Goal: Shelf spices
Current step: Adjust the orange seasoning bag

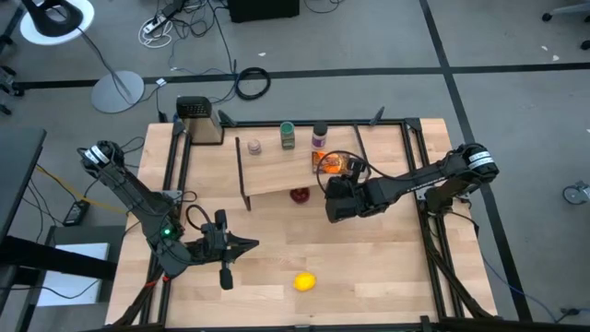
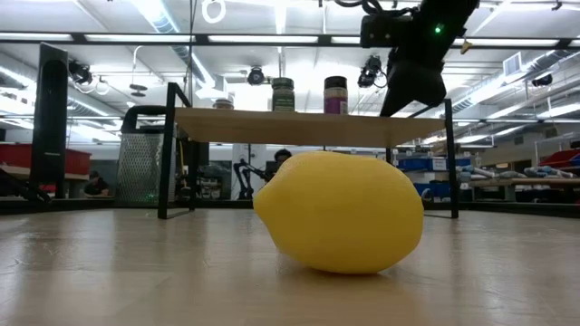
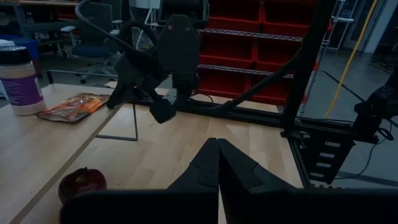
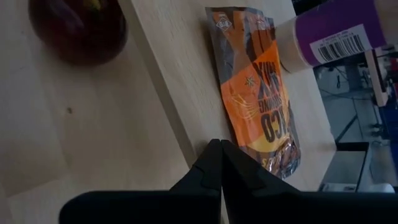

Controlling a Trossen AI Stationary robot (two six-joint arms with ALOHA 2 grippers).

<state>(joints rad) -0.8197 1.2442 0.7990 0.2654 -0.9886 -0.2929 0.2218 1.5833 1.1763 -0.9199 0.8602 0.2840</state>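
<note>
The shelf (image 1: 277, 173) stands at the table's far middle on thin black legs. On its board are the pale beige jar (image 1: 253, 145), the green jar (image 1: 288, 136), the purple jar (image 1: 320, 136) and, lying flat, the orange packet (image 1: 330, 163), which also shows in the right wrist view (image 4: 255, 99). My right gripper (image 1: 330, 189) is shut and hovers over the board's near right edge (image 4: 180, 62), beside the packet. In the left wrist view it hangs above the board (image 3: 158, 112). My left gripper (image 1: 249, 244) is shut, high over the table's near left.
A dark red round object (image 1: 300, 195) lies on the table below the shelf's near edge. A yellow lemon (image 1: 304, 281) sits near the table's near edge. A metal grater (image 1: 200, 120) stands at the far left corner. Bare tabletop lies between the two arms.
</note>
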